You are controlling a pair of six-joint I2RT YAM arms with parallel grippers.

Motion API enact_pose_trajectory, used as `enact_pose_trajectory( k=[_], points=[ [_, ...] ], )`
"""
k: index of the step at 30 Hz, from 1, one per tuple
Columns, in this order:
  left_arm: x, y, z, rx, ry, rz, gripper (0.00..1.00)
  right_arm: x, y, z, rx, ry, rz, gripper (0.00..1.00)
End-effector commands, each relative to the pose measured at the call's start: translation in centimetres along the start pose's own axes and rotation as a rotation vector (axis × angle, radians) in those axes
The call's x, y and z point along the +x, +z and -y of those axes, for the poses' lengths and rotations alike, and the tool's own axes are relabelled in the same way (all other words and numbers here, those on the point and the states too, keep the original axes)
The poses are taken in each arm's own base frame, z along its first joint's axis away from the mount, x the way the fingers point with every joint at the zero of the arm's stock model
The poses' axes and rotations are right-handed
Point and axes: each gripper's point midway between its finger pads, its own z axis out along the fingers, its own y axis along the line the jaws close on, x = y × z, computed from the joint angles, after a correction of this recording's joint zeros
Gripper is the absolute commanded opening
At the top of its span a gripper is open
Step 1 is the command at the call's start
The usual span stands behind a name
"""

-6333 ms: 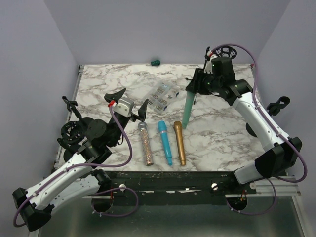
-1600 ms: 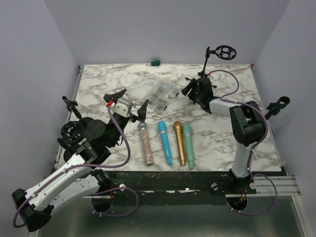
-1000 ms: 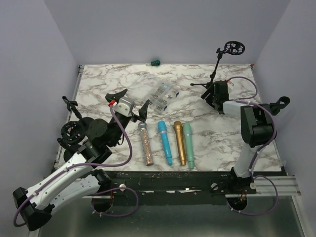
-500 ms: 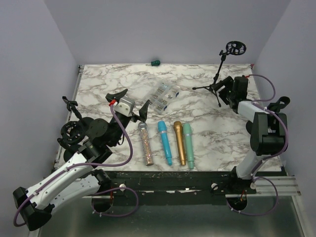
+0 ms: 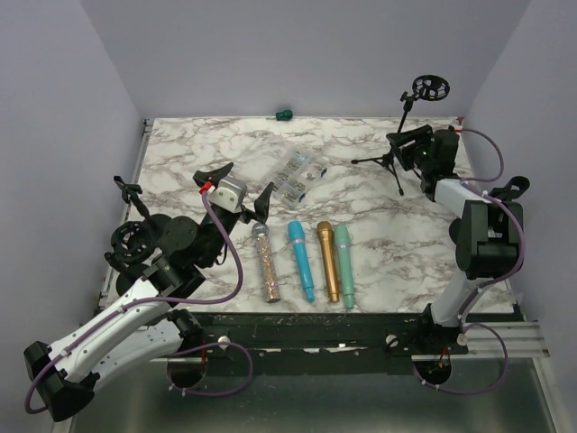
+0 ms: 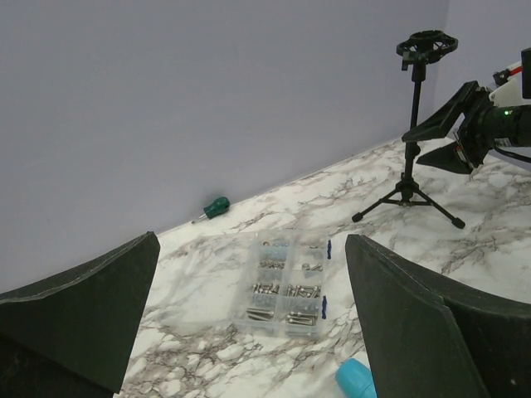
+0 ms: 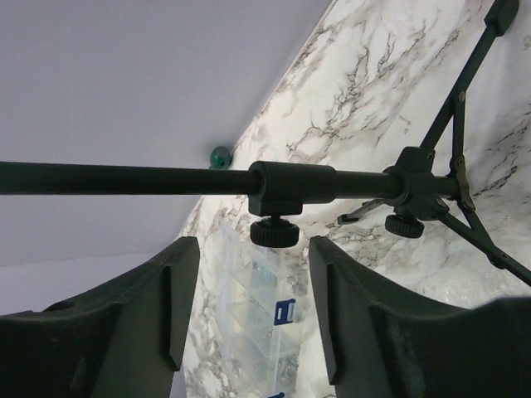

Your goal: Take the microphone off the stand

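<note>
The mint-green microphone [image 5: 343, 264] lies flat near the front of the table, rightmost in a row next to the gold one [image 5: 327, 260]. The black tripod stand [image 5: 403, 117] is upright at the back right, and its ring holder [image 5: 430, 87] is empty. My right gripper [image 5: 409, 150] hovers open beside the stand's lower pole. In the right wrist view the pole [image 7: 149, 178] and its clamp knob [image 7: 274, 232] cross just beyond the fingertips of the right gripper [image 7: 251, 278], which grip nothing. The left gripper [image 5: 238, 187] hangs wide open over the left-middle of the table, also empty.
A clear parts organizer [image 5: 301, 173] with screws sits mid-table. A glitter microphone [image 5: 268, 263] and a blue microphone [image 5: 301, 260] lie left of the gold one. A green screwdriver [image 5: 284, 114] rests at the back wall. Black clamps stick out at the table's left [image 5: 128, 191] and right [image 5: 505, 191] edges.
The green microphone went from the right gripper to the table. The stand then moved a little to the right. In the last half second the right gripper shifted slightly left by the pole.
</note>
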Motion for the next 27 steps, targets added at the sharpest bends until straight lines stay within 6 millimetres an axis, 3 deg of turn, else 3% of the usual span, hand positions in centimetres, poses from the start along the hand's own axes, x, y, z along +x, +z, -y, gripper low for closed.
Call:
enact_pose_trajectory(
  k=[1,12,16,18,23,27],
  points=[
    [-1.8,0.0,-0.1,0.005,-0.007,0.04,0.99,-1.3,0.8,-0.3,0.001,0.074,0.048,0.58],
    [-1.7,0.0,-0.1,0.005,-0.007,0.039,0.98,-1.2,0.9,1.2,0.048,0.074,0.058,0.38],
    [-1.6,0.0,-0.1,0.005,-0.007,0.037,0.99,-0.9,1.3,1.8,0.068,0.079,0.048,0.35],
    [-1.6,0.1,-0.1,0.005,-0.005,0.036,0.99,-0.9,1.4,2.0,0.075,0.072,0.05,0.3],
    [-1.5,0.1,0.0,0.006,-0.005,0.035,0.99,-0.2,1.7,2.6,0.083,0.045,0.01,0.05],
    [-1.5,0.1,0.0,0.008,-0.005,0.035,0.98,1.3,2.0,2.6,0.044,-0.014,-0.075,0.01]
  ],
)
